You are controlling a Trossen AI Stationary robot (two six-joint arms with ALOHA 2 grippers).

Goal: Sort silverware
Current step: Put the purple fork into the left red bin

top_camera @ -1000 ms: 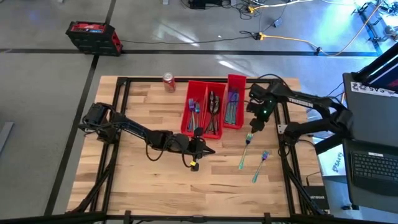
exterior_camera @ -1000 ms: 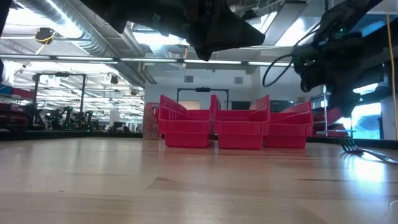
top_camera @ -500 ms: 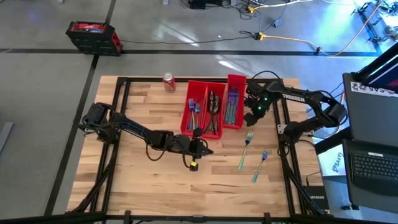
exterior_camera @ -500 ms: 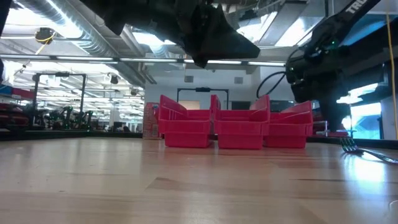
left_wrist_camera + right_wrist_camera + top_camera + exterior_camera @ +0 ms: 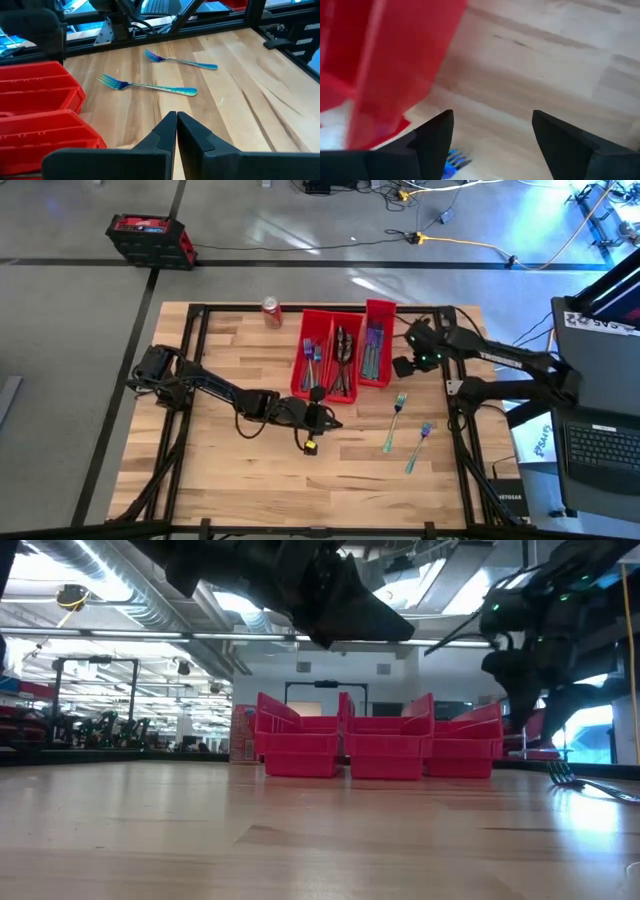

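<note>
The right claw point(image 5: 408, 366), released and empty, is pulling back from above the iridescent teal metal forks point(image 5: 394, 420) toward the red plastic bins point(image 5: 379, 315), both forks remaining unsorted on the wooden tabletop point(image 5: 230, 360).

Two iridescent forks point(image 5: 396, 421) flat on table point(image 5: 230, 360)

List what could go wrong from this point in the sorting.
The two forks lie flat on the table, so the open right gripper may scrape the wood or slip off a thin handle. It also hangs close to the right-hand bin and could bump it. The shut left gripper waits near the bins' front ends.
</note>
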